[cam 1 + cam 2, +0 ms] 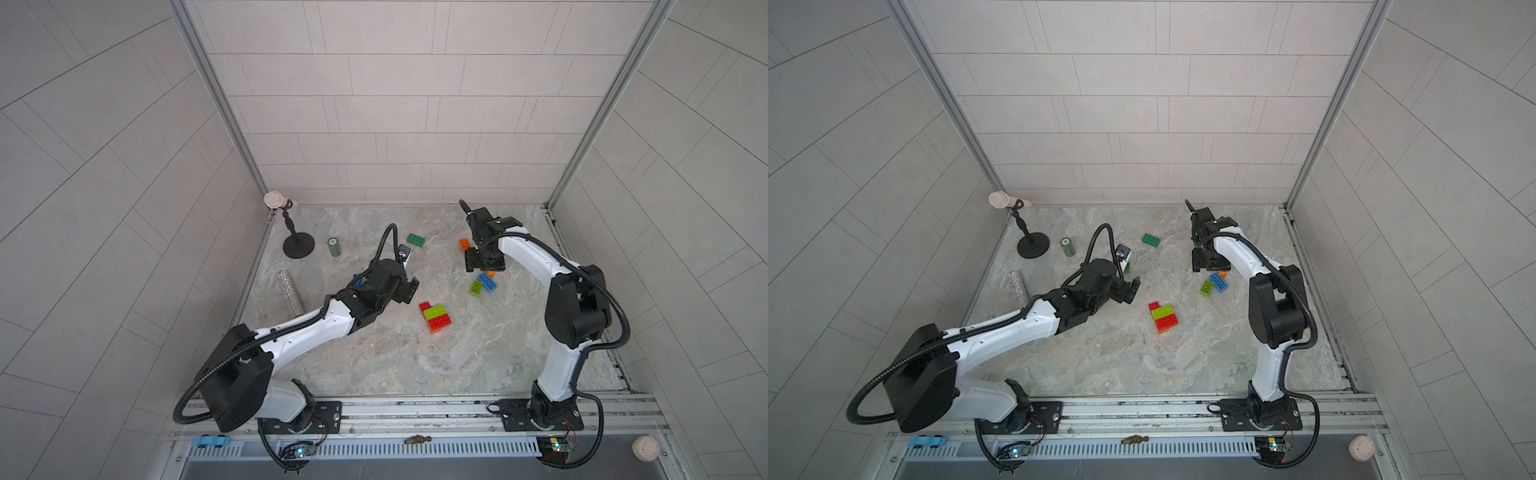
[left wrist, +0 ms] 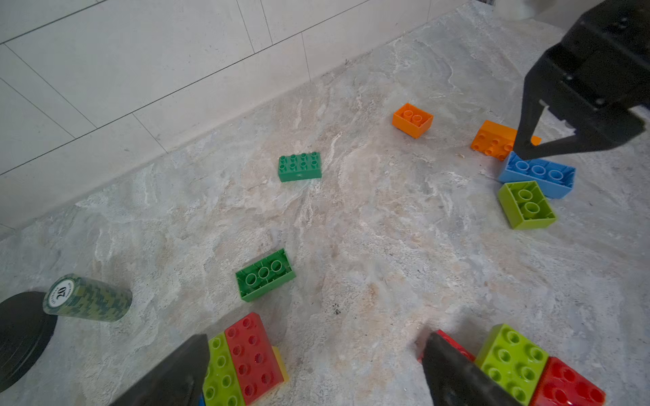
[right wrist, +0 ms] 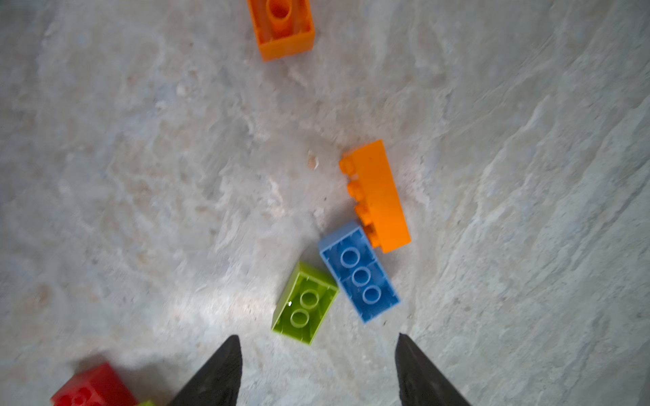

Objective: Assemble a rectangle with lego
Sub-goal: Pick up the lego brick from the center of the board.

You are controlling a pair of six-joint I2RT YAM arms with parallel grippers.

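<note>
Plainly, both claws are released and hold nothing. The left claw (image 2: 316, 337) hangs with its jaws spread wide. A joined red-lime-red slab (image 2: 520, 369) lies just outside one finger and a lime-and-red cluster (image 2: 242, 362) just outside the other, both on the counter (image 2: 369, 246). Ahead of it sit a studs-up dark green brick (image 2: 299, 167) and, nearer, an upturned green brick (image 2: 265, 274). The right claw (image 3: 317, 336) stands parted. Just ahead of its tips lie an upturned lime brick (image 3: 305, 304) and blue brick (image 3: 358, 270), side by side, with an orange brick (image 3: 378, 197) on its side at the blue one's far end.
</note>
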